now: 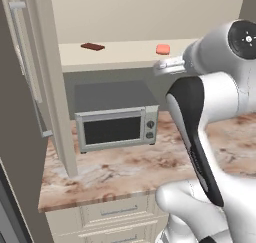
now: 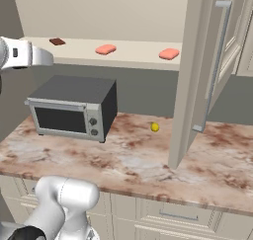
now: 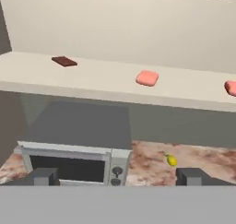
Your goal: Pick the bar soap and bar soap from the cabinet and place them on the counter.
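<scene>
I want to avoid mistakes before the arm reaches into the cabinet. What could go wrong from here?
1. Two soaps lie on the shelf: left soap and right soap. A brown slab lies left of them; the open gripper might drift to it.
2. The microwave stands under the shelf; a low approach may hit its top.
3. The open door hangs close to the right soap, so the arm may brush it.
</scene>
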{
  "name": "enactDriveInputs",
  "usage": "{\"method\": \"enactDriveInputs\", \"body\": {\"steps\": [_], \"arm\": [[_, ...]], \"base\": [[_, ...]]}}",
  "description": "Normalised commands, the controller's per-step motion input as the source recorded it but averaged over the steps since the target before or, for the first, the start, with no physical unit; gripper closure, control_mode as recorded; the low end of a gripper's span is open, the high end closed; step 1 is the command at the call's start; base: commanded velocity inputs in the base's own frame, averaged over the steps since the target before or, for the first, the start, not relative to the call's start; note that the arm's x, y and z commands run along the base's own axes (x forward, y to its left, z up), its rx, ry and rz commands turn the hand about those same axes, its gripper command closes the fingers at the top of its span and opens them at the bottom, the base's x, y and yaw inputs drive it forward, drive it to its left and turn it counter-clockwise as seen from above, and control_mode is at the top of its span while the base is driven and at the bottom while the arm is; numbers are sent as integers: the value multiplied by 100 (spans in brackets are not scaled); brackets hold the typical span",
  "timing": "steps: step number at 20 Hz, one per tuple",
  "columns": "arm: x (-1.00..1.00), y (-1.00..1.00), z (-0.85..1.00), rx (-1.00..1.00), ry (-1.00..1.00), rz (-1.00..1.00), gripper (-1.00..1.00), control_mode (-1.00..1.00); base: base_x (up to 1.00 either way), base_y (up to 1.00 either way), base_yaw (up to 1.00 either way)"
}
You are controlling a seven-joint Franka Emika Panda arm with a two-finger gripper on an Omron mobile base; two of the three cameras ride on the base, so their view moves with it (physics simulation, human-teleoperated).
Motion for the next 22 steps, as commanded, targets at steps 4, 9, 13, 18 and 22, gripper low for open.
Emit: {"method": "enactDriveInputs", "body": {"steps": [4,9,13,18,22], "arm": [[2,-40,7,4,15,-26,-100,-100],[3,-35,7,6,12,-23,-100,-100],[18,-19,1,8,3,-14,-100,-100],[30,-3,-17,1,-3,-2,-100,-100],[30,-3,-25,0,-11,0,-100,-100]], "base": [[0,0,0],[0,0,0],[0,0,0],[0,0,0],[0,0,0]]}}
